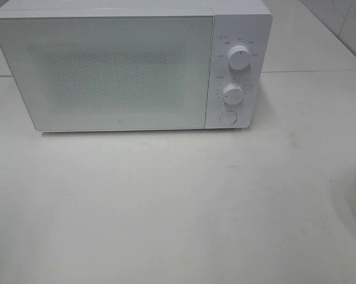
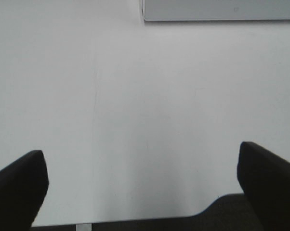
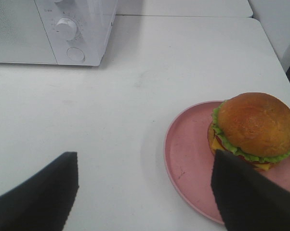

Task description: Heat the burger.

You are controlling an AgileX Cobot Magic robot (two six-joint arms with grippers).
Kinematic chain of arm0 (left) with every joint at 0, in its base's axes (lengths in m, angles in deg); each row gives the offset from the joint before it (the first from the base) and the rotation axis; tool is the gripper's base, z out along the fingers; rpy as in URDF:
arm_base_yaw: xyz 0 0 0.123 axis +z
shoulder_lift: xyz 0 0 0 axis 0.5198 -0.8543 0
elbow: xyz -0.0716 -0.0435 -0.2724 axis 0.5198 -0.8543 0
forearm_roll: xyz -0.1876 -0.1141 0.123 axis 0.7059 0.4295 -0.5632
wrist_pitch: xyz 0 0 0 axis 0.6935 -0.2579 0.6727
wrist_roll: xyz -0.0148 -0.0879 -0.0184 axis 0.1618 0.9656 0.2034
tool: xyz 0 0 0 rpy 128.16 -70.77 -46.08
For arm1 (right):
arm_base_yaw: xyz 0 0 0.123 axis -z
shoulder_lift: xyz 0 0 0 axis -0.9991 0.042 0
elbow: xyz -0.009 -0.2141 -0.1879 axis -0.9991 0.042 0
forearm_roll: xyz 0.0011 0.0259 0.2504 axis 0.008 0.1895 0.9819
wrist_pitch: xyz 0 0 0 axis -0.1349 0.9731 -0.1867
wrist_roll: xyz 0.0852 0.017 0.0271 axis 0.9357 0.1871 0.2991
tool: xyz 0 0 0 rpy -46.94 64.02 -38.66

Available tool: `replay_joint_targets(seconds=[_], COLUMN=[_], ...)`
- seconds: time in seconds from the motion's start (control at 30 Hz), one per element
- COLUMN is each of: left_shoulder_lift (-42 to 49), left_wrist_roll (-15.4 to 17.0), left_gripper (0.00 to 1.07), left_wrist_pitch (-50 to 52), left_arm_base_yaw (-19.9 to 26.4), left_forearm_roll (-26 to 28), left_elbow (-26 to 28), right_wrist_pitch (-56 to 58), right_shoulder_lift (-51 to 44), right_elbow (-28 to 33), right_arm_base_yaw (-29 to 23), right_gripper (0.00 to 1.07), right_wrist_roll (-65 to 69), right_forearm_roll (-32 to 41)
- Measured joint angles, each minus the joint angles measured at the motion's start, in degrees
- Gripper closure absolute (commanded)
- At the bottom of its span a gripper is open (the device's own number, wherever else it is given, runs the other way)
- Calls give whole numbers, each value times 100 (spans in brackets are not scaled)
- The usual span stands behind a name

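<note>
You have barely started: the microwave (image 1: 130,65) door is shut, and the burger (image 3: 255,129) sits on the pink plate (image 3: 188,154) at its 1 o'clock side. Both your left gripper (image 2: 142,185) and right gripper (image 3: 145,192) are spread wide, holding nothing.
</note>
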Motion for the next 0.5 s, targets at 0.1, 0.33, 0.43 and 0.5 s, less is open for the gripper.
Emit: replay_joint_targets(seconds=[0.1,0.33,0.43,0.5], left_shoulder_lift=[298,1049,1157,1157], left_wrist_roll=[6,11,11,11], left_gripper=[6,6,6,6], left_wrist_pitch=[0,11,11,11], left_arm_base_yaw=[0,0,0,0], left_forearm_roll=[-11,-11,-11,-6], left_elbow=[0,-17,-17,-17], right_wrist_pitch=[0,0,0,0], right_shoulder_lift=[0,0,0,0], right_elbow=[0,0,0,0], right_arm_base_yaw=[0,0,0,0], right_gripper=[32,32,32,32], right_wrist_roll=[0,0,0,0], right_forearm_roll=[0,0,0,0])
